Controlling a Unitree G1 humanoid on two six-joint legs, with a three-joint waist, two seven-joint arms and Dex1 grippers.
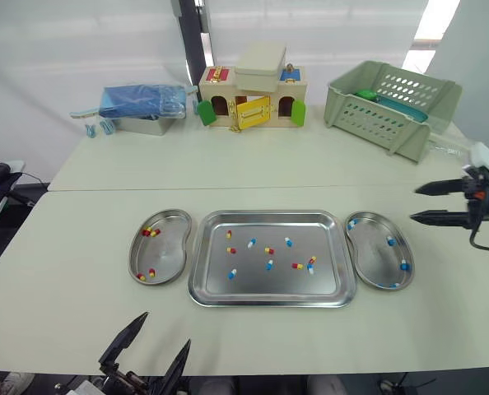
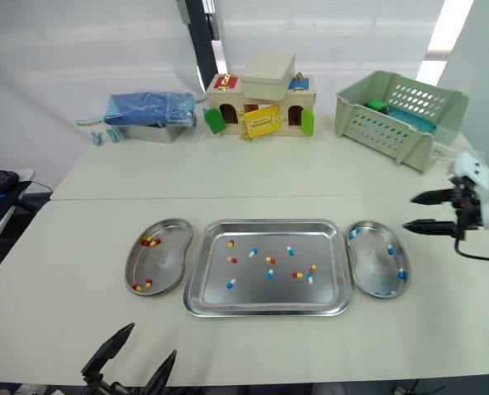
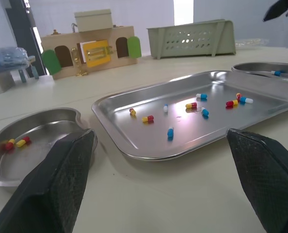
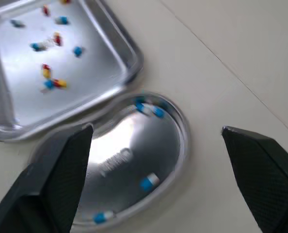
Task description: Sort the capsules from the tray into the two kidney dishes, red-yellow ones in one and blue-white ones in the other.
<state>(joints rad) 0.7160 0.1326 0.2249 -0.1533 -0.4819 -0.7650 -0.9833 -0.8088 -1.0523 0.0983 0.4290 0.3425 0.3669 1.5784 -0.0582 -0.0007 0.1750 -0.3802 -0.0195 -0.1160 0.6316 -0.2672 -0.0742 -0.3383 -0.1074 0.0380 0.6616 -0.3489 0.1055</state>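
A steel tray [image 1: 253, 284] lies in the middle of the table and holds several loose capsules, some red-yellow [image 1: 269, 250], some blue-white [image 1: 288, 242]. The left kidney dish [image 1: 169, 247] contains several red-yellow capsules [image 1: 150, 232]. In the right kidney dish [image 1: 374, 251] lie several blue-white capsules [image 1: 404, 265]. My left gripper [image 1: 165, 329] is open at the table's near edge, in front of the left dish and the tray's left corner. Beyond the right dish's outer edge my right gripper [image 1: 413, 204] hovers open, its fingers empty.
At the back of the table stand a wooden toy house [image 1: 253, 99], a green slatted basket [image 1: 393, 103] and a metal box topped with a blue bag [image 1: 142, 103]. A seam [image 1: 228, 189] runs across the table behind the tray.
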